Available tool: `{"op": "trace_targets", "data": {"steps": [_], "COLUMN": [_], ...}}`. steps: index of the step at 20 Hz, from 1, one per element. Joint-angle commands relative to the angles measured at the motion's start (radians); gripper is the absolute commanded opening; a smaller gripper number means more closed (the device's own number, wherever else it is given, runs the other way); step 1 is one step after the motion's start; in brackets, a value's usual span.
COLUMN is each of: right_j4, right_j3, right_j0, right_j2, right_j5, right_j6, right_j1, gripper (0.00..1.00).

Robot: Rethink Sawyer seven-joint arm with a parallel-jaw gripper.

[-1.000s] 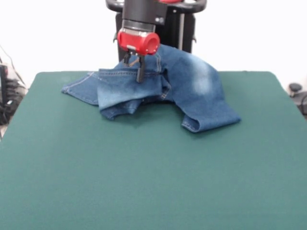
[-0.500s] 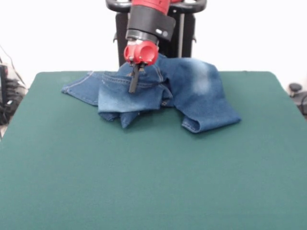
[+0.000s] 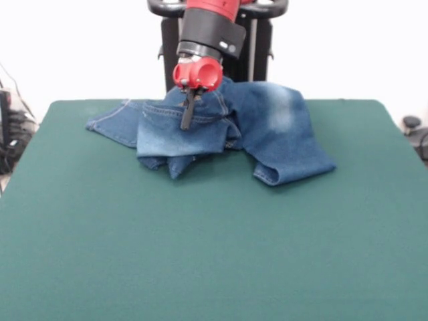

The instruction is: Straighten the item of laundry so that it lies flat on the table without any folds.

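Observation:
The item of laundry, a pair of small blue denim jeans point(image 3: 281, 134), lies crumpled at the far middle of the dark green table point(image 3: 214, 254). One leg runs out to the right and ends in a hem. A folded panel with pale stitching is bunched up on the left. My red and black gripper point(image 3: 186, 124) hangs tilted over that left panel. Its dark fingers point(image 3: 188, 110) are pressed together into one narrow bar, pinching the denim near the waistband. The cloth under the wrist is hidden.
The green top spreads wide in front of the jeans and to both sides. Cables and dark gear sit past the left table edge point(image 3: 10, 134). A small dark object point(image 3: 411, 124) lies beyond the right edge.
A second ago the gripper was slightly higher and upright on the fold. It has since come down and tilted. Nothing moved in the last half second.

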Motion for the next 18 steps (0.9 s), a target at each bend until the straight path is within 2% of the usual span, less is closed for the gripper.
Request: {"op": "trace_targets", "data": {"steps": [1,6,8,10,12,16,18], "right_j4": [0.043,-0.004,0.058,0.071,0.0,-0.288,-0.374], "right_j3": [-0.046,-0.169,-0.209,-0.252,-0.303,-0.409,-0.448], "right_j0": [-0.004,-0.029,-0.032,-0.041,-0.046,-0.037,-0.034], "right_j2": [0.09,0.102,0.073,0.056,0.056,0.078,0.068], "right_j5": [-0.031,0.032,0.026,0.018,0.06,0.178,0.189], "right_j6": [-0.239,-0.218,-0.252,-0.273,-0.248,-0.042,0.035], "right_j1": [0.011,-0.021,-0.01,-0.013,-0.033,-0.077,-0.082], "gripper": [0.0,0.0,0.0,0.0,0.0,0.0,0.0]}}
